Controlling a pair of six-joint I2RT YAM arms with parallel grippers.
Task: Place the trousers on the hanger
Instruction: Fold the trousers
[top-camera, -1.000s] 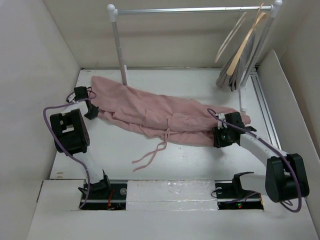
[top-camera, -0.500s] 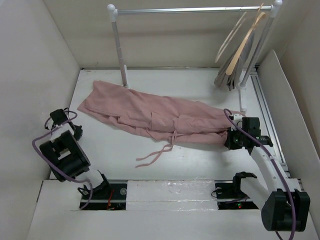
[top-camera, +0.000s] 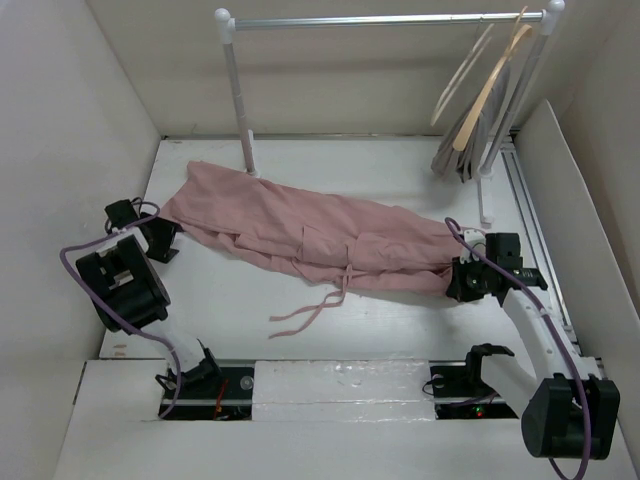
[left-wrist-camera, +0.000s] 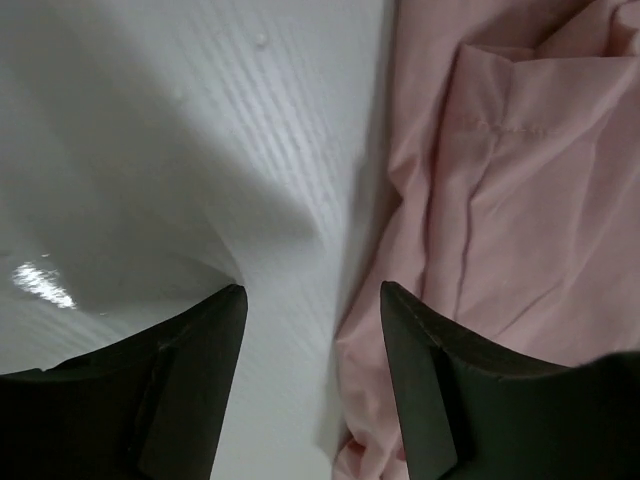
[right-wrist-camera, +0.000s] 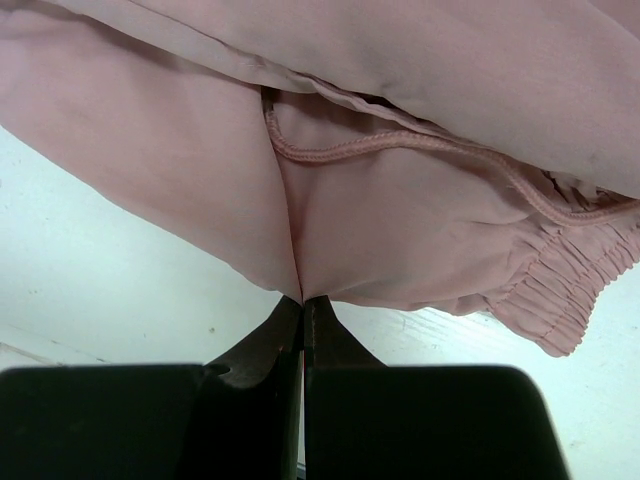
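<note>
Table (top-camera: 235, 295): right fingers (right-wrist-camera: 265, 345) pinch trousers (top-camera: 320, 225); left fingers (left-wrist-camera: 190, 370) apart, empty.

A clothes rail (top-camera: 380, 20), 2 white posts joined by a metal bar, stands at the far end of a white table (top-camera: 230, 300). Behind the rail rises a plain cream back wall (top-camera: 340, 80). Left of it a pale side wall (top-camera: 70, 120) slants toward the near edge, and right of it leans a white panel (top-camera: 575, 190). Below the rail's right post a metal track (top-camera: 530, 220) runs along the table's edge. The light is soft and even, and shadows are faint.
</note>
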